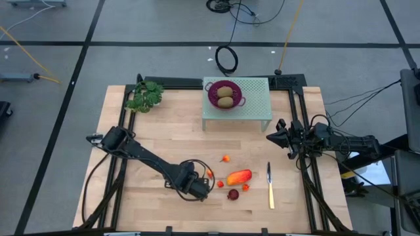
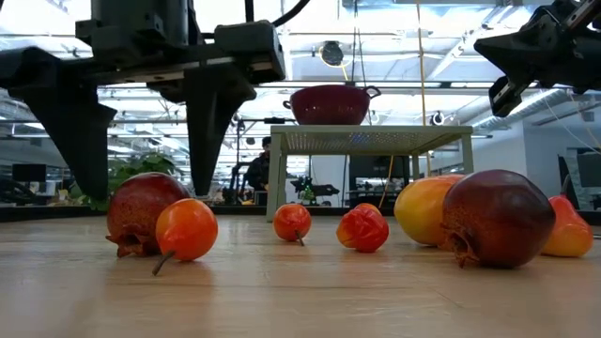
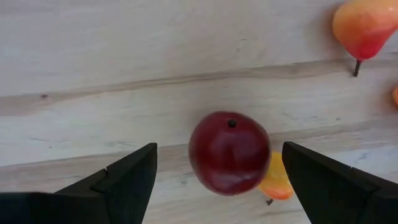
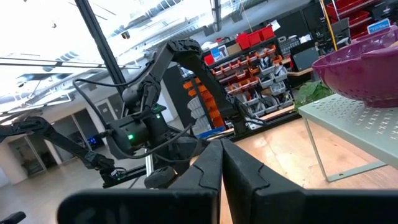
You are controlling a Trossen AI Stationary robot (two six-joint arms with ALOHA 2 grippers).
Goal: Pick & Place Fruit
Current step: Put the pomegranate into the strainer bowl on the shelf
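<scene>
We read this as the pre-grasp: left gripper (image 3: 214, 180) hangs with fingers open astride a red ball (image 3: 229, 153), apparently not touching. Next: descend, close. Right gripper (image 1: 271, 136) waits, fingers closed.

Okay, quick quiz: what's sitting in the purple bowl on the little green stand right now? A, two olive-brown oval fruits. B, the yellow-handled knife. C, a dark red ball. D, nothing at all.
A: the high view shows two olive-brown ovals lying in the purple bowl on the green stand.
</scene>
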